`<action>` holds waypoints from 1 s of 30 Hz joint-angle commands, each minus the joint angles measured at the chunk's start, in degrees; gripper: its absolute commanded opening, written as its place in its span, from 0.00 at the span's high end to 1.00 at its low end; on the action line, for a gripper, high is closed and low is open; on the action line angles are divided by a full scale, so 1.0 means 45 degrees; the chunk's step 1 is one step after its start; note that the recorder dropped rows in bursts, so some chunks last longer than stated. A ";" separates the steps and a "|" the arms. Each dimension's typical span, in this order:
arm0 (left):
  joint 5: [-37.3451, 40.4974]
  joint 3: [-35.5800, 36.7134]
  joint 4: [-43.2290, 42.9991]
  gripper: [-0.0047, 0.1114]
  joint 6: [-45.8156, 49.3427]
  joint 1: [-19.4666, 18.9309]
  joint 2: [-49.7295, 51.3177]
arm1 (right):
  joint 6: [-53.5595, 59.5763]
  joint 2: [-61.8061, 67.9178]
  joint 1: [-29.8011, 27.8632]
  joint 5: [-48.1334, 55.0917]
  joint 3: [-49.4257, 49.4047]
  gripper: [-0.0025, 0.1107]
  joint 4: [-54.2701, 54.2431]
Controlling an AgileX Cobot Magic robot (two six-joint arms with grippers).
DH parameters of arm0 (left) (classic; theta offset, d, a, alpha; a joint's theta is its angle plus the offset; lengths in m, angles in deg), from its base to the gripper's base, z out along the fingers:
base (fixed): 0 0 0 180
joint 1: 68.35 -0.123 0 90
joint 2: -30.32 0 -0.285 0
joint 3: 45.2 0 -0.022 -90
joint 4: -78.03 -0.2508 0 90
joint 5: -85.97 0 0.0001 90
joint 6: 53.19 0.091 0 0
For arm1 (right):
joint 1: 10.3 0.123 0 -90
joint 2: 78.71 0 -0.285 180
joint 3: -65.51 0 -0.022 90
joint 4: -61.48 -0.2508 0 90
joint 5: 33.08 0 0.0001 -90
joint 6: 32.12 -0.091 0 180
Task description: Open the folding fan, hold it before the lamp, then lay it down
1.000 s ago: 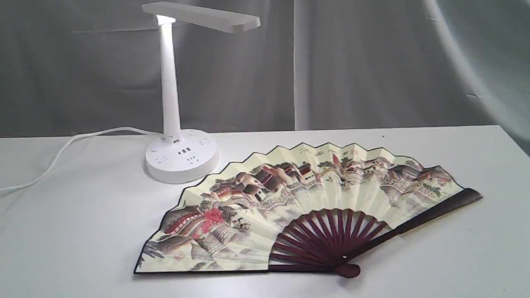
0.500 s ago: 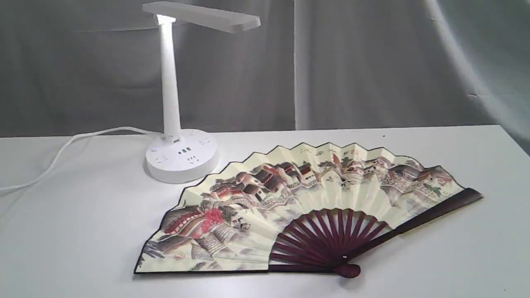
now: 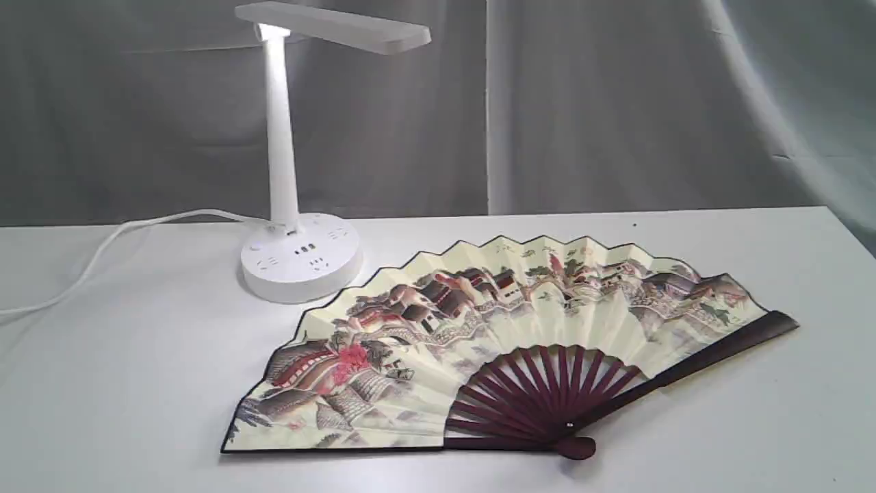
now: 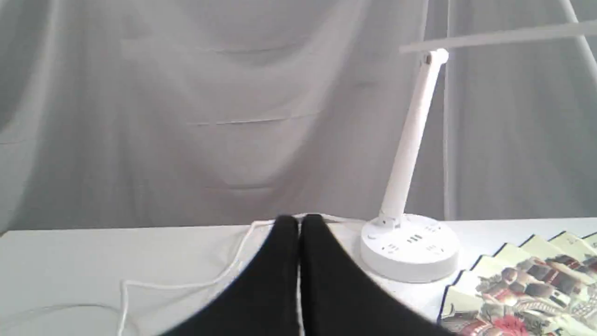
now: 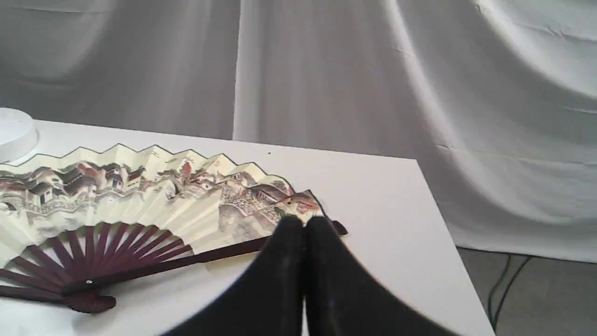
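The white desk [image 3: 137, 383] carries everything. The folding fan [image 3: 479, 322] lies flat on it, spread fully open with the painted side up, right of centre. It lies ahead of both my grippers and neither has hold of it. From my right gripper [image 5: 304, 224] the end of the fan's right guard shows just past the tips. From my left gripper [image 4: 298, 224] only the fan's left pleats show, off to the right.

The fan's long axis runs left to right across the desk. Its pivot sits at the near side and the pleated arc faces the far side. The left guard lies along the near edge of the leaf, and the right guard slants away to the far right.

The lamp [image 3: 280, 157] stands upright at the far left, its round base just beside the fan's far-left pleats. Its cord [image 3: 102, 246] trails off left.

Both grippers are pressed fully closed and empty.
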 commanded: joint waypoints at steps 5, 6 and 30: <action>-0.3205 0.2599 0.0095 0.96 -0.0174 0.0050 -0.0032 | -0.0076 -0.0044 0.0065 -0.4962 -0.2072 0.98 -0.0085; -0.3414 0.2938 0.0095 0.96 -0.0174 0.0050 -0.0032 | -0.0076 -0.0044 0.0065 -0.5265 -0.2145 0.98 -0.0124; -0.3102 0.4120 0.0095 0.96 -0.0174 0.0050 -0.0032 | 0.0006 -0.0044 0.0065 -0.5159 -0.4628 0.98 -0.0068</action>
